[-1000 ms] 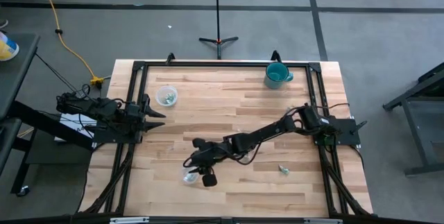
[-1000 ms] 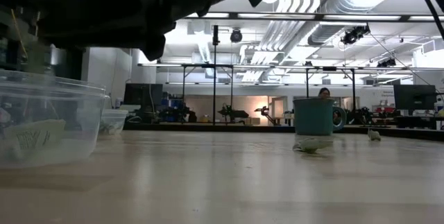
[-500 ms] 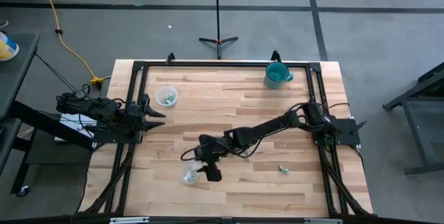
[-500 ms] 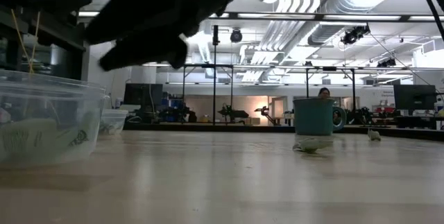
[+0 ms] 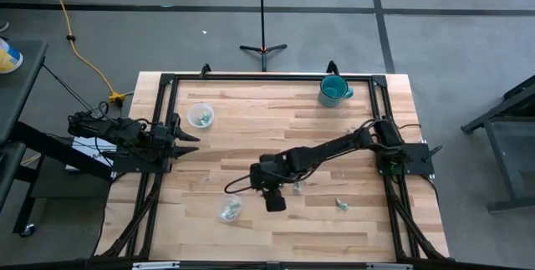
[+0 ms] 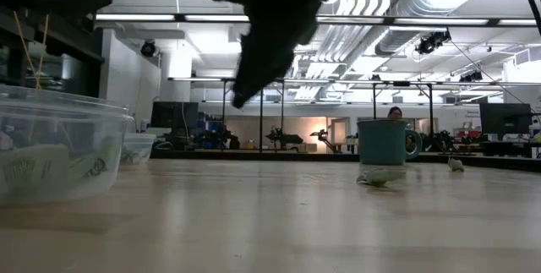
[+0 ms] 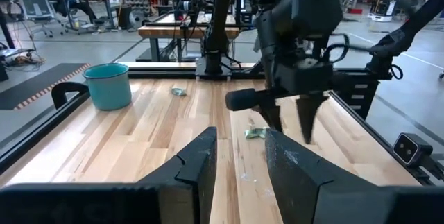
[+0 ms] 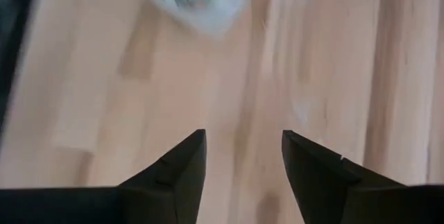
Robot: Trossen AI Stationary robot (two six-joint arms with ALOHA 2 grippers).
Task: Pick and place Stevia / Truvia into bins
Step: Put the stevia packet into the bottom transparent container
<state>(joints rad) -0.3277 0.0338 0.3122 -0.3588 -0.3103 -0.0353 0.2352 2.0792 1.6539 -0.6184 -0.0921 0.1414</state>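
Two clear cups are the bins: the near one (image 5: 230, 210) (image 6: 51, 150) has sachets lying in it, and the far one (image 5: 201, 115) does too. Loose Stevia sachets lie flat on the wood right of my right gripper (image 5: 297, 188) (image 7: 254, 133) and farther right (image 5: 341, 205). My right gripper (image 5: 266, 193) (image 8: 243, 161) (image 7: 291, 120) hangs above bare table just right of the near cup, tilted down, open, nothing between its fingers. My left gripper (image 5: 188, 143) (image 7: 239, 161) waits at the left edge, level, open and empty.
A teal mug (image 5: 334, 92) (image 6: 385, 142) stands at the far right corner. A black frame (image 5: 251, 78) runs along the table's edges. Bare wood lies between the two cups and in the table's middle.
My right gripper has drawn back from over the near cup toward the table's right edge, sinking a little and tipping its fingers more steeply downward. In the low view one more sachet now lies in the near cup than a second ago.
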